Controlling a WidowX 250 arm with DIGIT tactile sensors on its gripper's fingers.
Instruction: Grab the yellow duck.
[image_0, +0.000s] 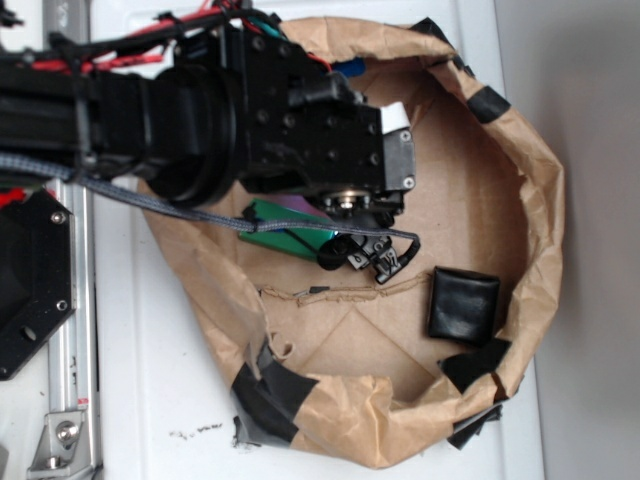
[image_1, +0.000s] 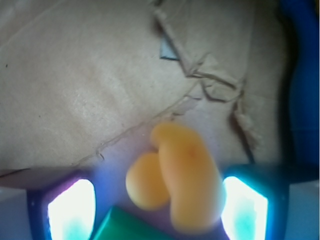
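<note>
The yellow duck (image_1: 190, 175) lies on brown paper in the wrist view, blurred and close, its rounded head to the left of its body. My gripper (image_1: 157, 205) is open around it. The right finger (image_1: 245, 207) is at or almost at the duck's body, while the left finger (image_1: 70, 210) stands well apart from it. A green block (image_1: 127, 227) lies just below the duck. In the exterior view my gripper (image_0: 350, 203) points down into the paper nest, and the arm hides the duck.
A crumpled brown paper wall (image_0: 535, 200), patched with black tape, rings the work area. The green block (image_0: 285, 228) lies under the arm. A black square object (image_0: 463, 305) sits at the right. A blue thing (image_1: 305, 85) runs along the wrist view's right edge.
</note>
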